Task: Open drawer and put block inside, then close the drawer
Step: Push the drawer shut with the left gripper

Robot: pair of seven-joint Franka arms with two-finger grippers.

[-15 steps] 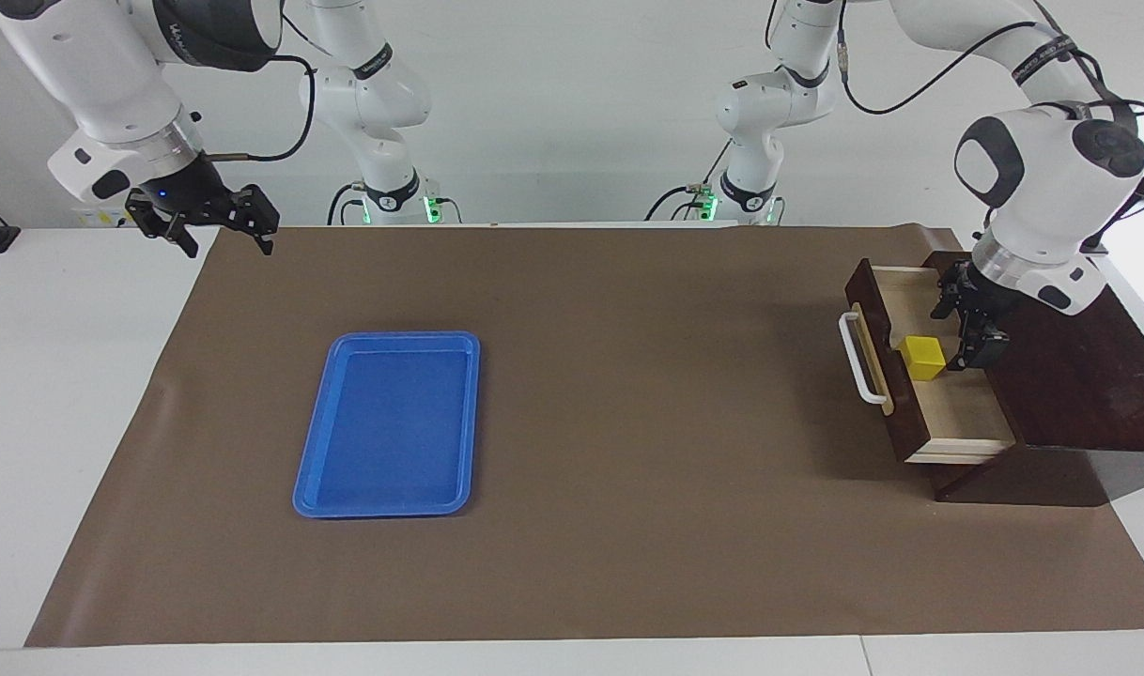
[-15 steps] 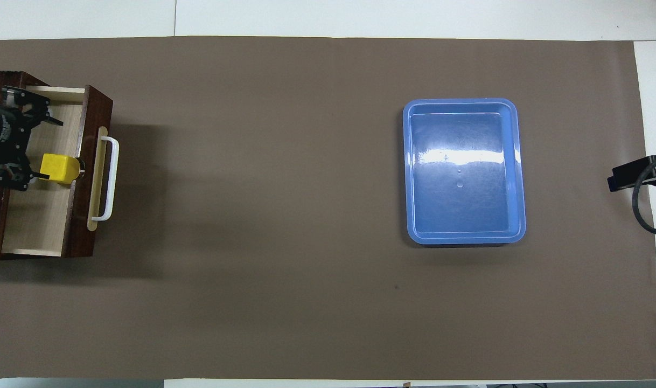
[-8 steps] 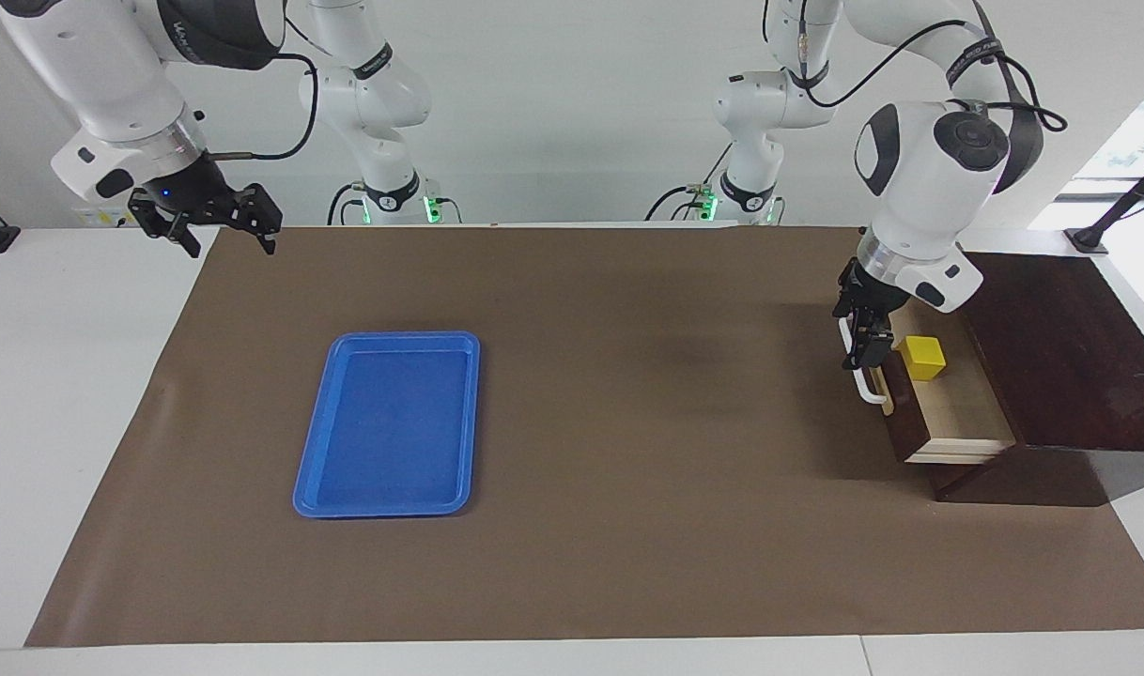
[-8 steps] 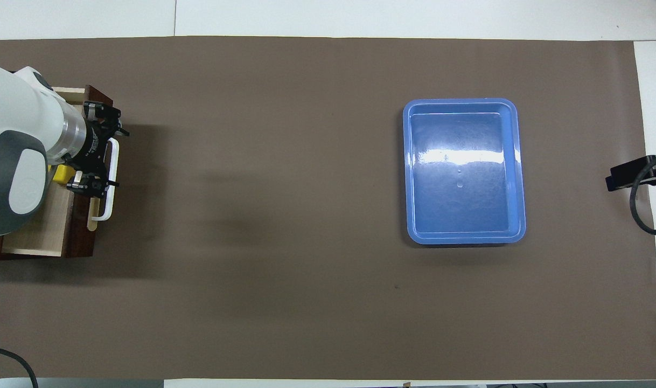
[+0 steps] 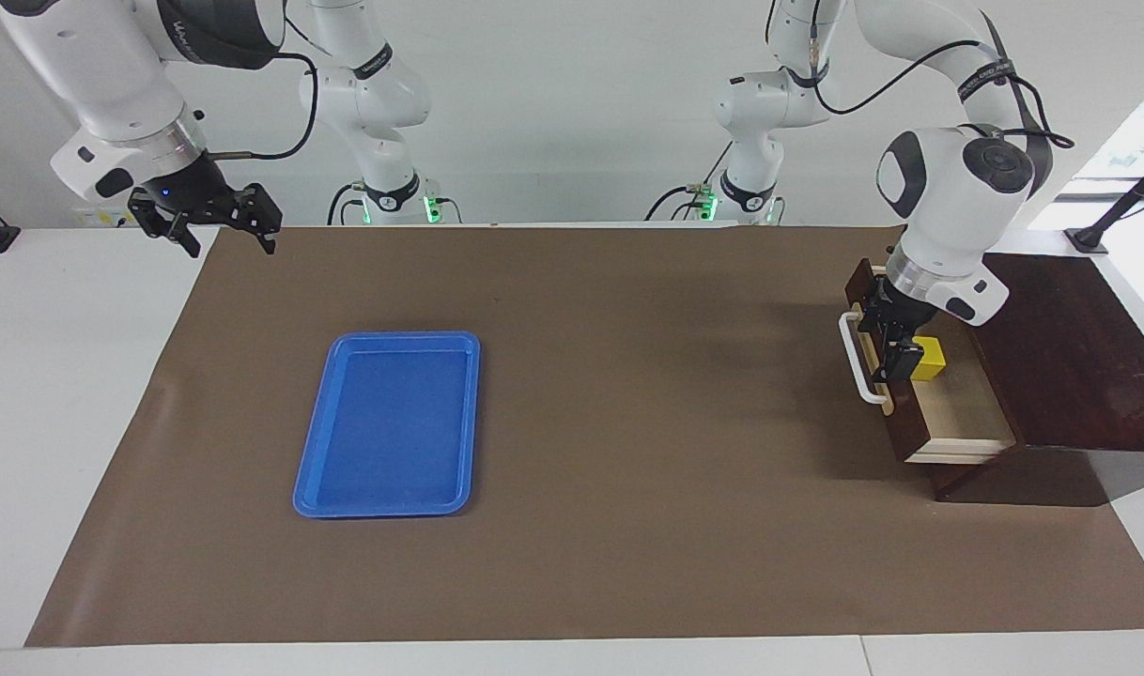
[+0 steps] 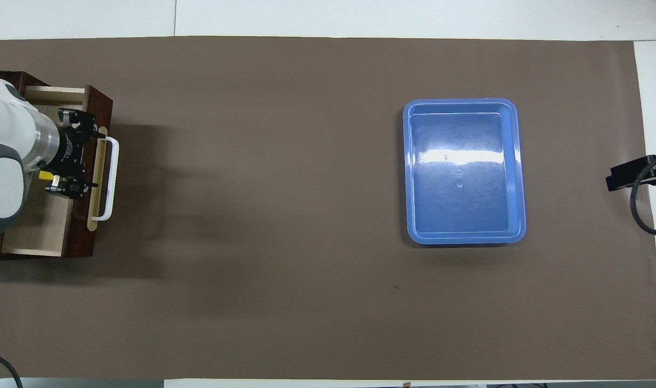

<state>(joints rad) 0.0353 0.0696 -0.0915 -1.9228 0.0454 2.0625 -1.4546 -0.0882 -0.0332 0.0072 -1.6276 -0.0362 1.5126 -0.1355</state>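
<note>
One small yellow plastic block (image 5: pixel 929 358) lies released in the dark wooden drawer (image 5: pixel 957 413); we note left gripper (image 5: pixel 893 343) has shifted over its front, jaws open; closing remains. Right gripper (image 5: pixel 217 223) waits at ten o'clock, jaws open.

Both arms: glossy white rounded link shells, dark grey joint caps, black bands with white lettering. Silver metal ring at each wrist flange. Black cables looped along the links. Green status lights at both bases. Left gripper (image 5: pixel 896 340) and right gripper (image 5: pixel 217 228): black, skeletal frames.
</note>
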